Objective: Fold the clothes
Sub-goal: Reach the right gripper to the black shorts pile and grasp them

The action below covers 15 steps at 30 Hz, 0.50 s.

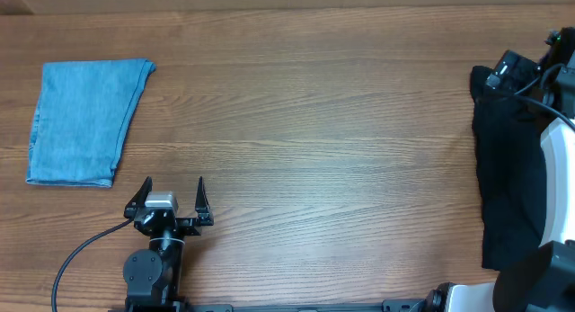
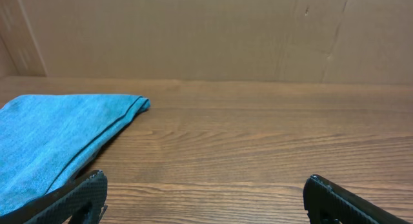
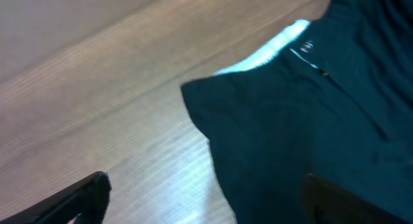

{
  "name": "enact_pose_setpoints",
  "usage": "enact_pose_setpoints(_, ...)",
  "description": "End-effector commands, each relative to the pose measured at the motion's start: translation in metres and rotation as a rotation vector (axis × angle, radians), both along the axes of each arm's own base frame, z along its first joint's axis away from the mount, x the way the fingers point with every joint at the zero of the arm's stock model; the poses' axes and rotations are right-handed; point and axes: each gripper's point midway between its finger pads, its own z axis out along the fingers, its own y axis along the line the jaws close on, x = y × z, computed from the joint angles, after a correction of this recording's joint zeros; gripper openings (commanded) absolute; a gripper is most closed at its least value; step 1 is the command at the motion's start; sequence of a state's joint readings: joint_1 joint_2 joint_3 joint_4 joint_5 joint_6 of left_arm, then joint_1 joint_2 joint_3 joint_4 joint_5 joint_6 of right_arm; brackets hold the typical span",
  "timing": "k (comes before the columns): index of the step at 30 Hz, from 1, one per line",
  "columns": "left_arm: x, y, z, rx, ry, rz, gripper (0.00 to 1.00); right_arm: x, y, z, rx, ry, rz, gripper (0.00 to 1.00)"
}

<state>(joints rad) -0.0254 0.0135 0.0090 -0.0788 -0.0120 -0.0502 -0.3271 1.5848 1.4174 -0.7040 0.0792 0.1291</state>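
A folded light-blue denim cloth (image 1: 85, 123) is laid upper left on the wooden desk (image 1: 314, 123); a limp black garment (image 1: 505, 186) is seen at the right edge, beneath the right gripper (image 3: 206, 201), held spread; the left gripper (image 1: 173, 188) is spread, empty, lower left.

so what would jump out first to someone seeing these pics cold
The light-blue denim piece stands out most, folded flat at the far left of the wooden table. Opposite it, a large black garment lies along the right edge. The left claw hangs wide open over bare wood near the front edge.
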Motion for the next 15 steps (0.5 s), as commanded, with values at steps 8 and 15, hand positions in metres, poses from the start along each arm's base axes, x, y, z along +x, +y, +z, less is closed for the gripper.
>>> enact_pose_setpoints(8,0.0,0.002,0.0,-0.01,-0.006,0.012,1.0,0.042,-0.011,-0.012,-0.109,-0.032,0.121,0.86)
enact_pose_setpoints(15,0.0,0.002,0.0,-0.009,-0.006,0.012,1.0,0.085,-0.042,-0.079,-0.217,0.008,0.097,0.87)
